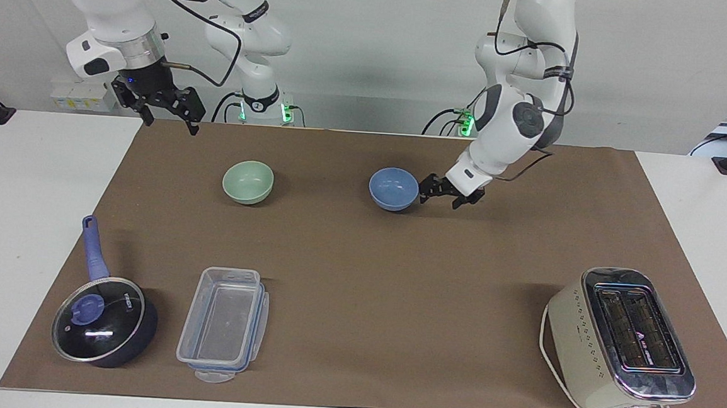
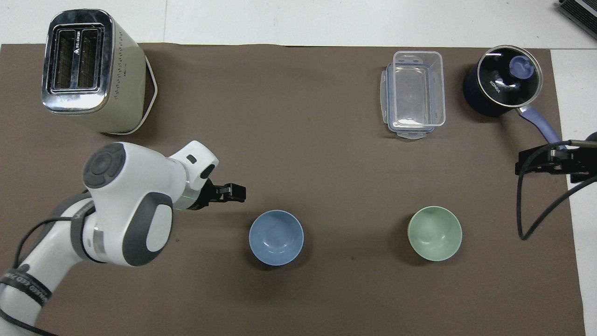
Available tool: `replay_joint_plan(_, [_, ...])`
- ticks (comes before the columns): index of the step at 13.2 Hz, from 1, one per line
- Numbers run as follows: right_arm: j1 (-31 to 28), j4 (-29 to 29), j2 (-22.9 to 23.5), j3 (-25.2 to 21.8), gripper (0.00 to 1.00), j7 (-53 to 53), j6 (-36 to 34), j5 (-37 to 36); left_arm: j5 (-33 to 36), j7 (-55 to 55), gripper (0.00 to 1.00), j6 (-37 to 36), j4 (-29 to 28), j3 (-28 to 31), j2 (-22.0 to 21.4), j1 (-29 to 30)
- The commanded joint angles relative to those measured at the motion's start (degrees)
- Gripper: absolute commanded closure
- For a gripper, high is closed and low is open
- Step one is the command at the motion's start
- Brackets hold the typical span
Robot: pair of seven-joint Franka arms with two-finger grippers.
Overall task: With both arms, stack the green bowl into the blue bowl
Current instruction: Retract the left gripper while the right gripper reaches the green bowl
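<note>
The blue bowl [image 1: 393,189] [image 2: 276,237] stands upright on the brown mat near the middle of the table. The green bowl [image 1: 248,182] [image 2: 434,233] stands upright beside it, toward the right arm's end, a clear gap between them. My left gripper [image 1: 441,199] [image 2: 233,192] is open and empty, low over the mat beside the blue bowl toward the left arm's end, apart from the bowl. My right gripper [image 1: 169,123] [image 2: 550,158] is open and empty, raised over the mat's edge at the right arm's end, and waits there.
A cream toaster [image 1: 620,339] [image 2: 88,70] stands far from the robots at the left arm's end. A clear plastic container [image 1: 223,325] [image 2: 413,93] and a dark-blue lidded saucepan [image 1: 104,320] [image 2: 501,86] stand far from the robots at the right arm's end.
</note>
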Motion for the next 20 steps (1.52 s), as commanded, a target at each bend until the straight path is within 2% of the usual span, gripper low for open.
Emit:
replay_joint_plan(1, [-0.79,-6.66,-2.50,0.24,0.00,-2.07,5.23,0.88,4.76,0.03,0.00,-3.93,3.91,-0.41,-0.18,4.14])
replay_joint_plan(5, [-0.71,-20.64,-6.89,0.24,0.00,-3.21,14.81,2.18,11.80,0.21,0.00,-11.58,14.10,-0.41,1.49,9.42])
replay_joint_plan(9, [-0.53,-28.82,-7.60,0.24,0.00,-3.48,20.36,3.42,17.86,1.44,0.00,-16.06,20.00,-0.32,1.58,12.68])
replay_joint_plan(12, [-0.71,-35.76,-8.22,0.24,0.00,-6.10,24.92,3.69,18.67,7.74,0.00,-20.37,23.51,-0.32,1.40,15.92])
replay_joint_plan(16, [-2.46,-43.59,-8.39,0.15,0.00,-11.03,32.74,7.02,18.84,11.89,0.00,-24.24,24.58,-0.23,0.09,20.15])
replay_joint_plan(20, [-3.34,-45.96,-7.52,0.15,0.00,-12.70,36.43,7.12,18.84,11.03,0.00,-25.92,24.76,-0.23,-1.06,21.74])
